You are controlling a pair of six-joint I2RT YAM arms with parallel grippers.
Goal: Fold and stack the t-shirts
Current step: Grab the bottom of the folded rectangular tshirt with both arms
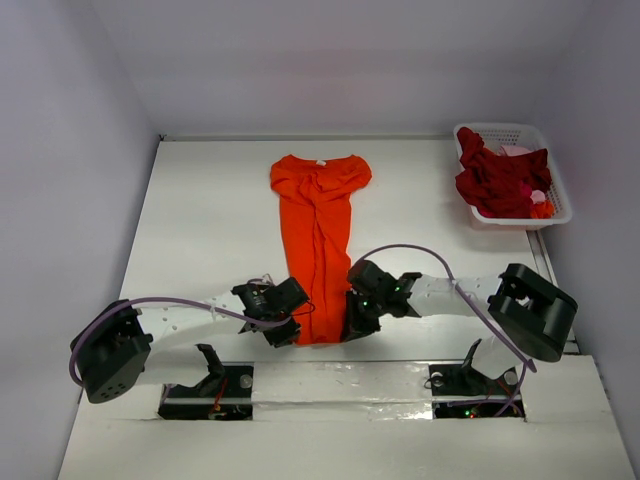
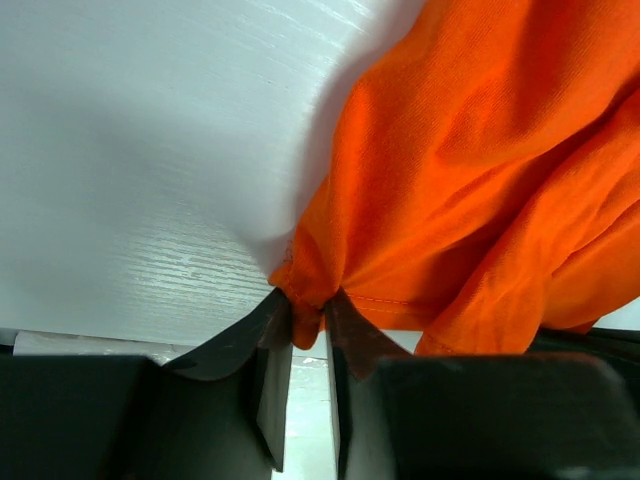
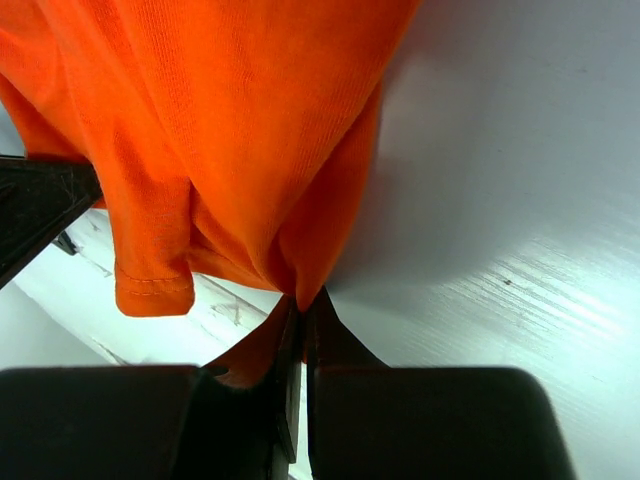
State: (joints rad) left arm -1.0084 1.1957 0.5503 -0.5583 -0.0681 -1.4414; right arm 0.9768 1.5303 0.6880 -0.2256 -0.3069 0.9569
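The bright orange t-shirt (image 1: 318, 235) lies as a long narrow strip down the middle of the table, its collar and white neck label at the far end. My left gripper (image 1: 284, 330) is shut on the near left corner of its hem (image 2: 308, 305). My right gripper (image 1: 353, 327) is shut on the near right corner of the orange t-shirt (image 3: 300, 290). Both corners are lifted slightly above the table. Dark red t-shirts (image 1: 497, 178) and a bit of pale pink cloth (image 1: 518, 152) are heaped in the basket.
A white plastic lattice basket (image 1: 557, 190) stands at the far right of the white table (image 1: 210, 220). Grey walls close in the back and sides. The arm bases and purple cables sit along the near edge.
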